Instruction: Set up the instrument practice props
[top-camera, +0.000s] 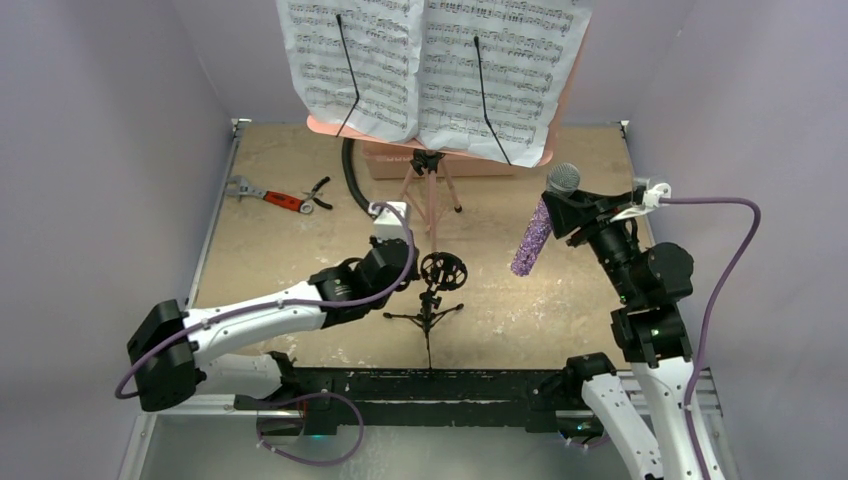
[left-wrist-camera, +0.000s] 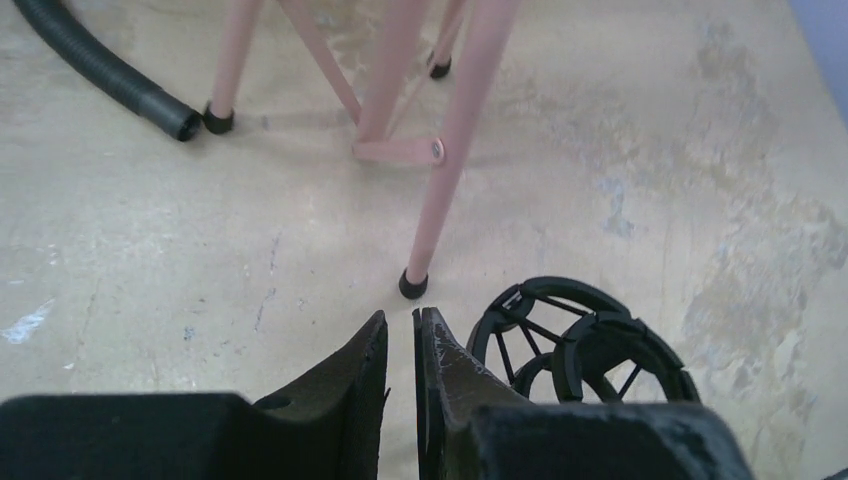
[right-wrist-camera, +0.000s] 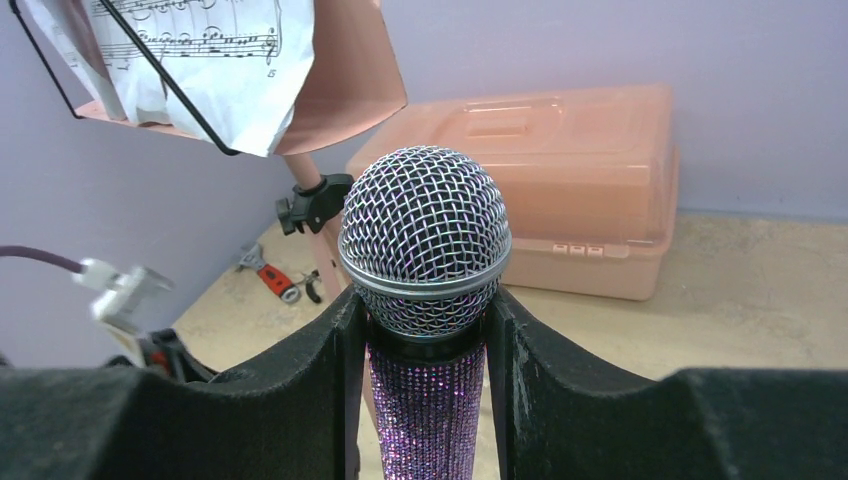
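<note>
Printed staves of musical notation fill the two white sheet-music pages (top-camera: 430, 60) propped on the pink music stand (top-camera: 433, 205). The notes show plainly, but no title, word or number on them is legible, and nothing else bears readable lettering.

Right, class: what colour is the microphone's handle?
The microphone handle is glittery purple, below a grey mesh head; the right wrist view shows it best.

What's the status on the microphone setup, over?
Right gripper shut on microphone, head up, not yet in mic stand. Left gripper nearly closed beside stand's ring, nothing seen in it. Music stand leg close ahead of it.
</note>
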